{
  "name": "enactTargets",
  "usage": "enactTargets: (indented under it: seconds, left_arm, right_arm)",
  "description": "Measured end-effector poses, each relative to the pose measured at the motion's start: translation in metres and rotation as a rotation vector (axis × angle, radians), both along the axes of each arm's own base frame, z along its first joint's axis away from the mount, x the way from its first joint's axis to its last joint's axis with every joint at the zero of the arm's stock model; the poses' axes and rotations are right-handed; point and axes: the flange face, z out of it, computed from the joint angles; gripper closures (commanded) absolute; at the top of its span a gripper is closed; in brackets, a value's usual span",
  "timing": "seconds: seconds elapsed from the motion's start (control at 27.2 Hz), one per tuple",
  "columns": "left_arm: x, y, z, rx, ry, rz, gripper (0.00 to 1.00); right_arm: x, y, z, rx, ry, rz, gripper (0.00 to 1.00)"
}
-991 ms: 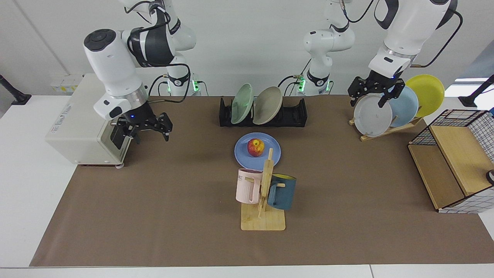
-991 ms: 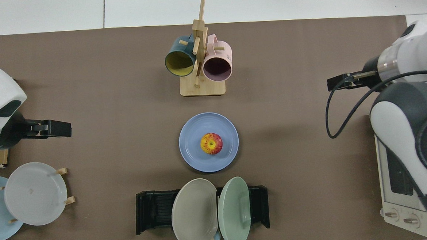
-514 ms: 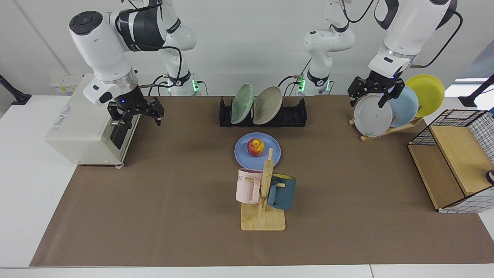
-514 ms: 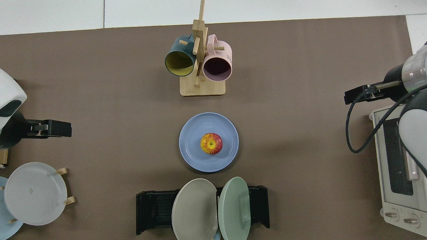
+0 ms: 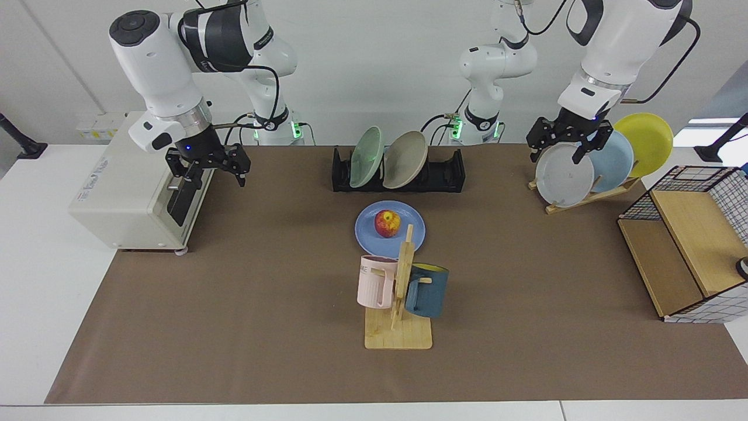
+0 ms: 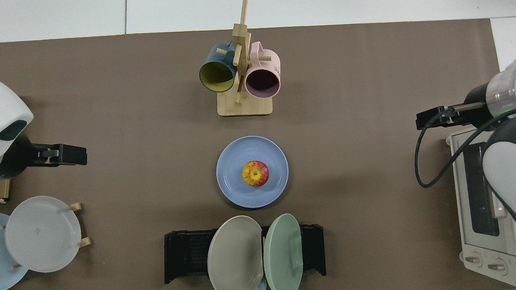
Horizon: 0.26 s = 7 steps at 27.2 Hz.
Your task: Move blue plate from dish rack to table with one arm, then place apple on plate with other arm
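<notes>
The plate [image 5: 390, 228] lies flat on the table [image 5: 234, 327], near the middle of the mat, between the rack [image 5: 398, 171] toward the robots' edge and the mug tree [image 5: 400, 292] toward the camera's edge; it touches neither. The apple [image 5: 387, 223] sits upright on the plate, roughly at its centre in the top view [image 6: 255, 173], with blue rim showing all round it. Judging from that, both steps look done: the plate is out of the rack and the apple is on it, and nothing of the task seems left but for the arms to stand clear. The rack holds only a green plate [image 5: 366, 156] and a beige plate [image 5: 405, 159], both leaning in the slots. The right gripper [image 5: 208, 169] hangs above the mat near the oven [image 5: 131, 193] at the table's end, fingers spread and holding nothing, well apart from the plate. The left gripper [image 5: 562, 143] hangs at the other end, just in front of the grey plate [image 5: 564, 175] on the wooden stand [image 5: 590, 196], fingers likewise spread and empty; whether it touches that plate I cannot tell. Neither arm is near the apple, so it appears to rest freely.
</notes>
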Motion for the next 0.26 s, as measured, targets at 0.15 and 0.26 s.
enactTargets:
  seconds: [0.15,0.26]
  left_arm:
    - [0.0001,0.0000,-0.0001,0.000,0.000,0.000,0.00]
    - [0.0005,0.0000,-0.0008,0.000,0.001,0.000,0.00]
  right_arm:
    - [-0.0002,0.0000,-0.0007,0.001,0.003,-0.032,0.00]
    - [-0.0003,0.0000,-0.0007,0.002,0.004,-0.064,0.00]
